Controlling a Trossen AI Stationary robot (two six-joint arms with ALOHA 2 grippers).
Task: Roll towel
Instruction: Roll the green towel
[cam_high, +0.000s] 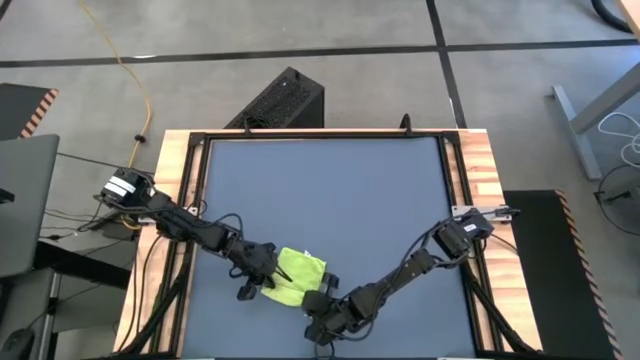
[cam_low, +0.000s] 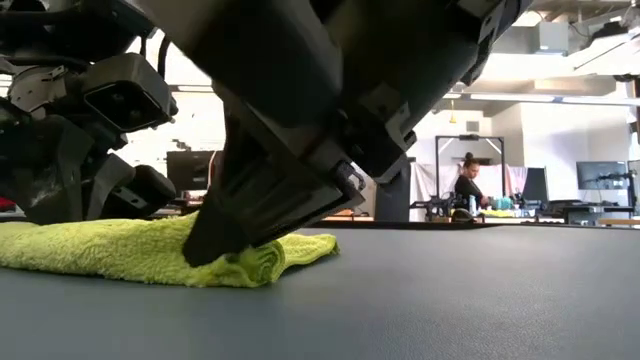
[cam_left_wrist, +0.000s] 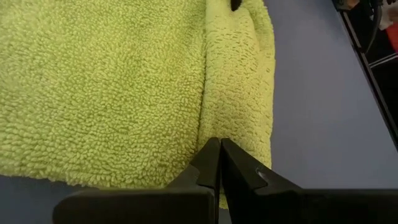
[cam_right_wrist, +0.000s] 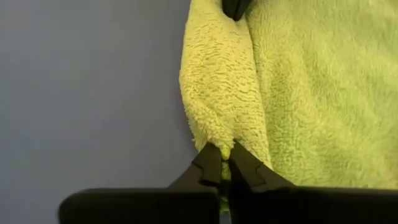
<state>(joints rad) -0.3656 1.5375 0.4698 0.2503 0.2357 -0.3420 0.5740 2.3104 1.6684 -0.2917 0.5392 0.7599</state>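
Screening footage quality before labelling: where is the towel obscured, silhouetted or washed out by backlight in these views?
Low view: bright room lights behind leave the arms as dark silhouettes, and the right gripper fills the upper middle of the frame, hiding a small part of the towel. Both wrist views: evenly lit, towel pile crisp, own fingers dark against it. High view: even light, towel small and partly covered by the left gripper.

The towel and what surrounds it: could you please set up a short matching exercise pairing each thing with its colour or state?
Things:
1. towel
2. mat
3. right gripper
4. cable on the floor

Descriptions:
A. dark blue-grey, covering the table
B. yellow, trailing beyond the table
C. lime-green, one edge folded over
D. shut on the folded edge of the towel

Pairs: 1-C, 2-A, 3-D, 4-B
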